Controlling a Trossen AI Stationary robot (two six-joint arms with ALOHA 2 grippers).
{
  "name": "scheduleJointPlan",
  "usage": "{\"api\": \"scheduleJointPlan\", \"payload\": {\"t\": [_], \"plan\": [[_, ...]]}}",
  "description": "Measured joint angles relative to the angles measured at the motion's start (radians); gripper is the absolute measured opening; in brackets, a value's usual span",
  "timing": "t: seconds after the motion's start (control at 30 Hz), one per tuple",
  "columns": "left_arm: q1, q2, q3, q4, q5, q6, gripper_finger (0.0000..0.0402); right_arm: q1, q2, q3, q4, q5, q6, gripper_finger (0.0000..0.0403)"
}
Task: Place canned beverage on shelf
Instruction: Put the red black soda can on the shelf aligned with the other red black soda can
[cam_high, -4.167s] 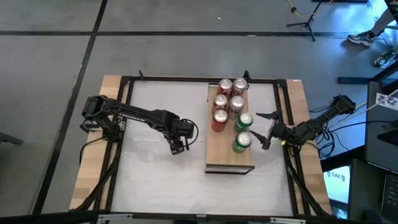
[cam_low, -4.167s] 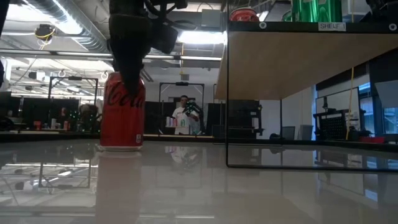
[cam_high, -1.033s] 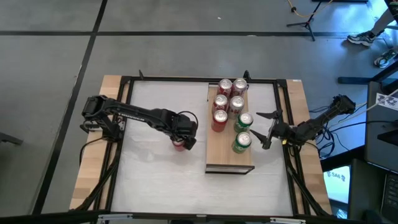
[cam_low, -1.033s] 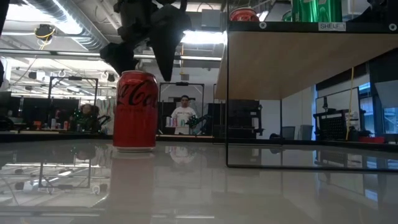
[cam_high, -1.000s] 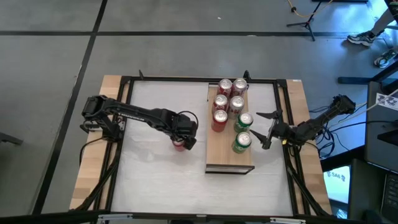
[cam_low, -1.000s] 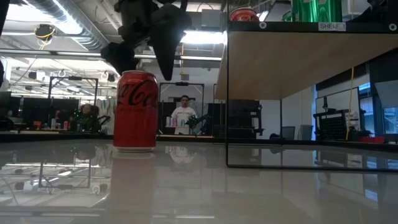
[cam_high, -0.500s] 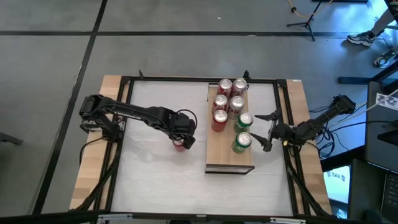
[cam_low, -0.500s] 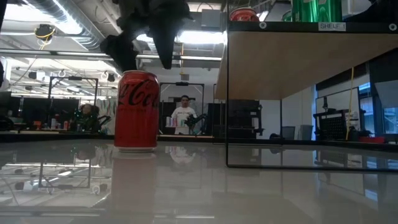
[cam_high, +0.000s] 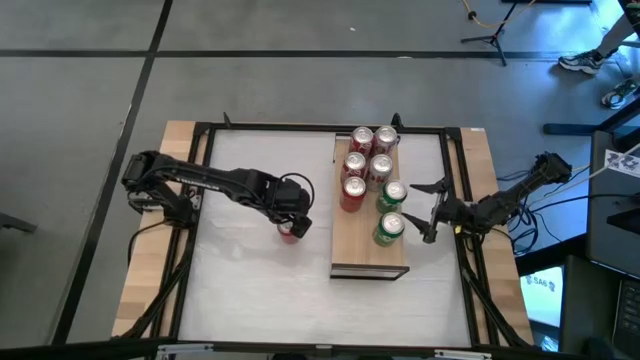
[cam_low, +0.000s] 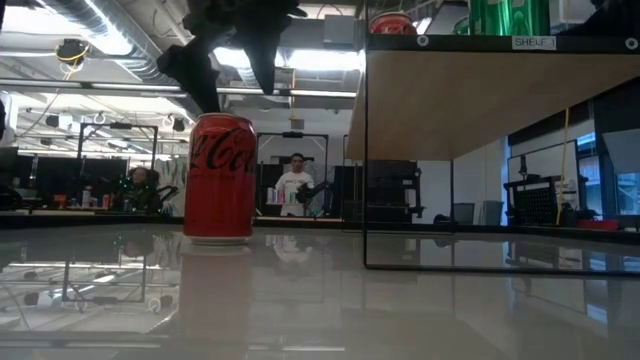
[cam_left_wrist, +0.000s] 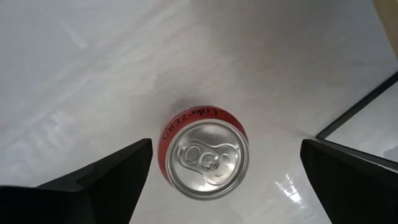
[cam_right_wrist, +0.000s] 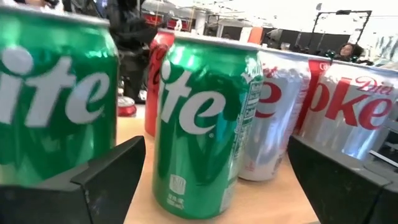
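A red cola can (cam_high: 290, 233) stands upright on its base on the white tabletop, left of the shelf; the low view shows it as red can (cam_low: 220, 178). My left gripper (cam_low: 232, 75) hangs open just above it, fingers pointing down on either side of the can's top (cam_left_wrist: 205, 151), touching nothing. The shelf (cam_high: 370, 258) is a light-wood board raised on a thin dark frame, carrying several cans: red, silver and two green (cam_high: 388, 228). My right gripper (cam_high: 421, 210) stands open at the shelf's right side, level, facing the green cans (cam_right_wrist: 202, 118).
The shelf board (cam_low: 470, 100) stands well above table height on thin dark legs (cam_low: 365, 200). A dark frame (cam_high: 205, 200) borders the tabletop. Bare white table (cam_high: 260, 300) lies on the near side of the red can and the shelf.
My left gripper has risen a little above the red can, still open. The can stays upright but has shifted a little to the right on the table.
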Motion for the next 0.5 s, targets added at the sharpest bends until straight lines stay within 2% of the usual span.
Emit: {"api": "scheduleJointPlan", "payload": {"t": [0.17, 0.37, 0.5], "plan": [[-0.021, 0.0, 0.0, 0.001, -0.037, -0.004, 0.0396, 0.001, -0.019, 0.011, -0.087, -0.024, 0.015, 0.0388], [-0.031, 0.0, 0.0, 0.001, -0.053, -0.004, 0.0396, 0.0, -0.06, 0.198, -0.539, -0.169, 0.23, 0.0388], [-0.031, 0.0, 0.0, 0.002, -0.068, -0.004, 0.0396, 0.0, -0.061, 0.292, -0.728, -0.245, 0.332, 0.0388]]}}
